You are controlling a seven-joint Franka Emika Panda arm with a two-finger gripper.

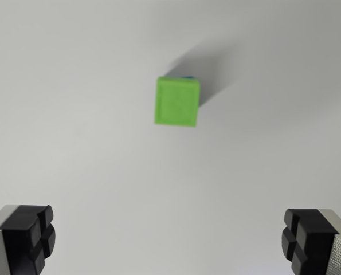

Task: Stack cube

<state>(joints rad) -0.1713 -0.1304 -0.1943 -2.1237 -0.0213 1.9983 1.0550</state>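
Observation:
A green cube (177,102) sits slightly above the middle of the wrist view on a plain white surface. A thin strip of blue shows along its far top edge, so it seems to rest on a blue cube (185,76) that is almost fully hidden beneath it. My gripper (169,240) hangs well above the stack, nearer the bottom of the picture. Its black fingertips (30,235) stand far apart at the lower corners with nothing between them. The picture is a little blurred.
The white surface (73,143) fills the whole view. A soft grey shadow (216,66) runs from the cubes toward the upper right.

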